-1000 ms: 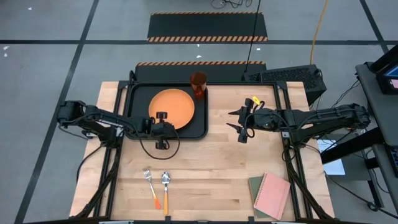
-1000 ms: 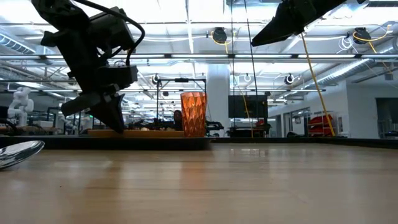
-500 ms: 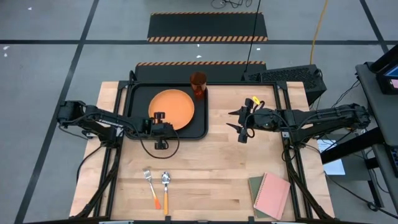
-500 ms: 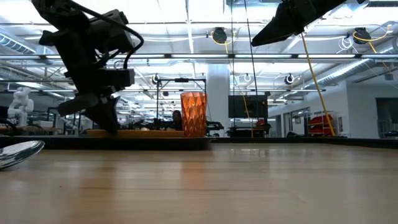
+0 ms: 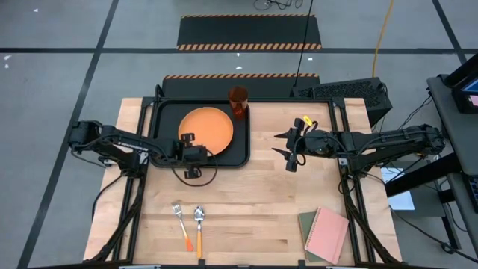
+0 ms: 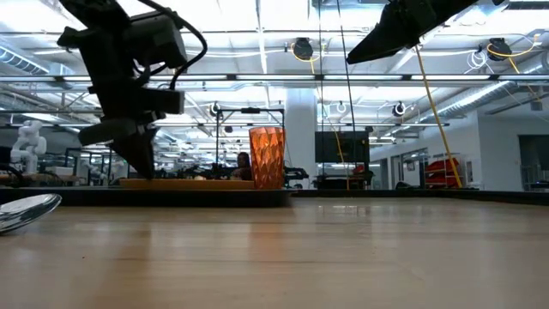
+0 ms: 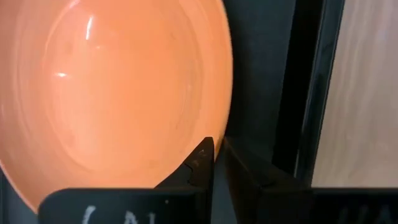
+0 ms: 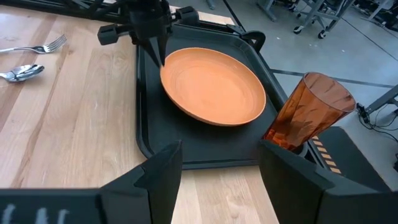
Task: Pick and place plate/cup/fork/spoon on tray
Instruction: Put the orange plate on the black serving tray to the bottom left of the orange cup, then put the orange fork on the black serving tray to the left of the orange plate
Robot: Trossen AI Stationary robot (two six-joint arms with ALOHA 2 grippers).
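Observation:
The orange plate (image 5: 207,128) lies flat in the black tray (image 5: 166,112) at the table's far left. The orange-red cup (image 5: 238,100) stands upright in the tray's far right corner. My left gripper (image 5: 191,152) is shut and points down just above the plate's near-left rim (image 8: 165,67); it also shows in the left wrist view (image 7: 216,158). My right gripper (image 5: 290,152) is open and empty, raised over the bare wood right of the tray. The fork (image 5: 181,224) and the spoon (image 5: 199,223) lie side by side near the table's front edge.
A pink notebook (image 5: 328,233) on a green one lies at the front right corner. A black mat with orange-striped edges (image 5: 240,77) sits behind the tray, and a dark keyboard-like box (image 5: 345,92) at the far right. Bare wood spans the table's middle.
My left gripper has gone a little toward the table's left edge and slightly up, away from the plate's rim, staying shut. The plate, the cup and my right gripper have kept still.

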